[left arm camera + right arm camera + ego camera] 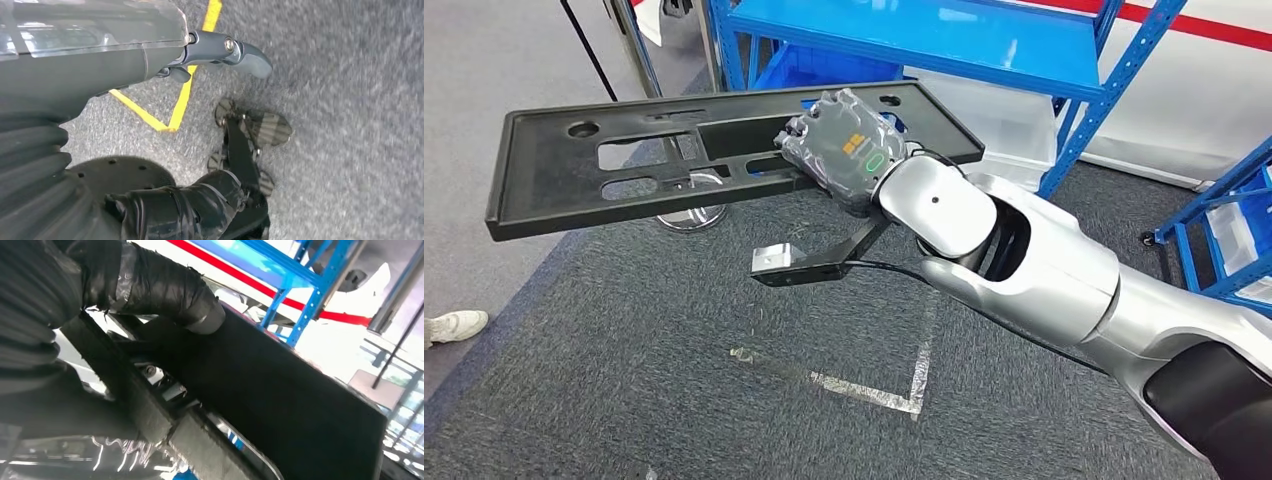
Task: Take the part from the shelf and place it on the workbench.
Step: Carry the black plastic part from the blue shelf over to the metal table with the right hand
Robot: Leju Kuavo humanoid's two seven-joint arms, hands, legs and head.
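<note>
While the right hand (844, 150) grips the black part (624, 170), the left hand (200, 55) hangs empty over carpet (350, 100).

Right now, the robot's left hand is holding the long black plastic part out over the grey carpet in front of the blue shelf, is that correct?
Not quite: it is the right hand that holds the black part, as the head view shows. The rest stands: the part is held out over the grey carpet, in front of the blue shelf.
</note>
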